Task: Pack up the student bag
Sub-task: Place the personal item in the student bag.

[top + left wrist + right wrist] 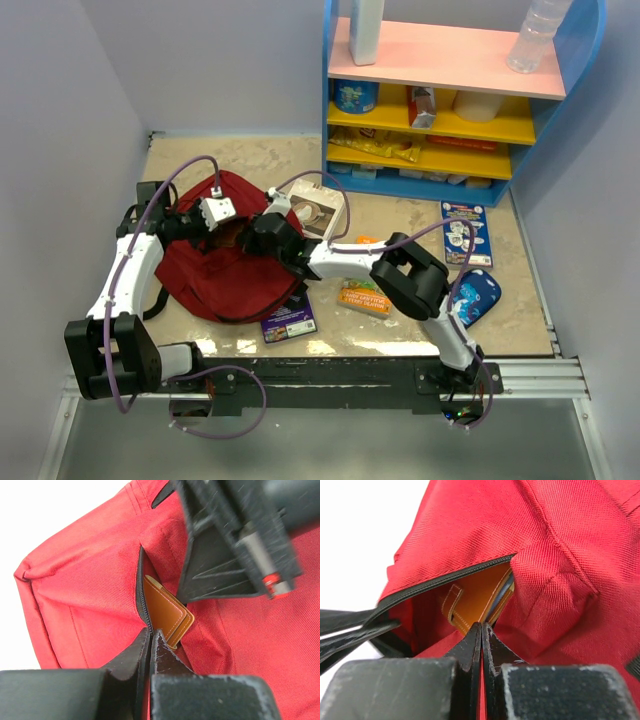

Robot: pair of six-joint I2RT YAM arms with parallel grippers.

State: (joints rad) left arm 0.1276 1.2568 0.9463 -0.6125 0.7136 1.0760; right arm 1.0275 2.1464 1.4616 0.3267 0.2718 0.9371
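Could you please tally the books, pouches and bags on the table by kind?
Books: 4 (beige book, purple book, orange book, blue book)
Pouches: 1 (blue zip pouch)
Bags: 1 (red backpack)
Total: 6

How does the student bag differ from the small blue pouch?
The student bag is dark red, the small blue pouch blue with pale print. The bag is far bigger than the pouch. The left tool and right tool pinch the bag; the pouch lies untouched. Both rest on the table.
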